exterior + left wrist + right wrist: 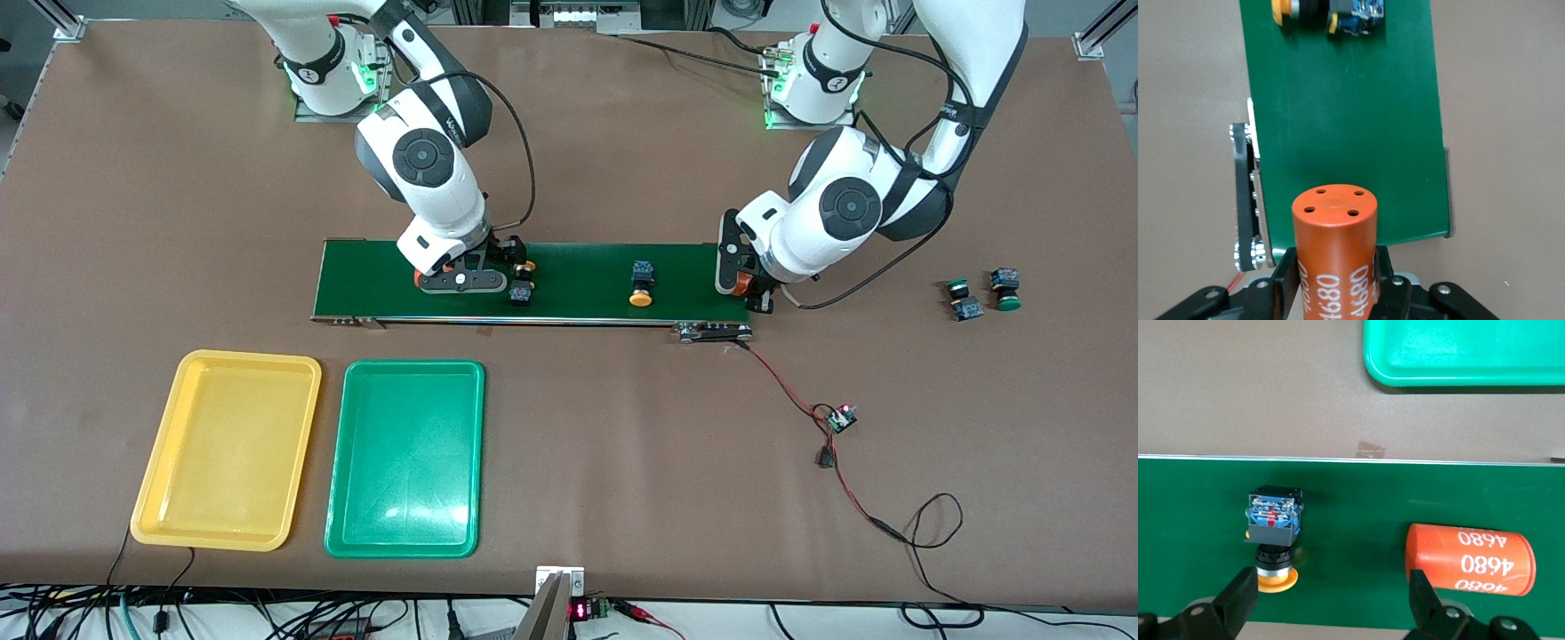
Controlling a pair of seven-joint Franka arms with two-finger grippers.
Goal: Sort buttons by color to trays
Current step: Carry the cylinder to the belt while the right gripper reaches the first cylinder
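Two yellow-capped buttons lie on the dark green belt (578, 284): one (522, 284) (1275, 533) beside my right gripper, one (641, 284) (1328, 13) at mid-belt. Two green buttons (960, 298) (1007, 289) rest on the table at the left arm's end. My right gripper (469, 283) (1331, 603) hangs open low over the belt, one finger by the yellow cap, nothing between its fingers. My left gripper (742, 286) (1335, 277) is shut on an orange cylinder (1335, 247) over the belt's end. The yellow tray (227, 449) and green tray (404, 458) (1458, 353) lie nearer the camera, holding nothing.
A second orange cylinder (1469, 559) (418, 277) lies on the belt by my right gripper's other finger. Red and black wires with a small circuit board (840, 418) trail from the belt's motor end (711, 332) toward the table's front edge.
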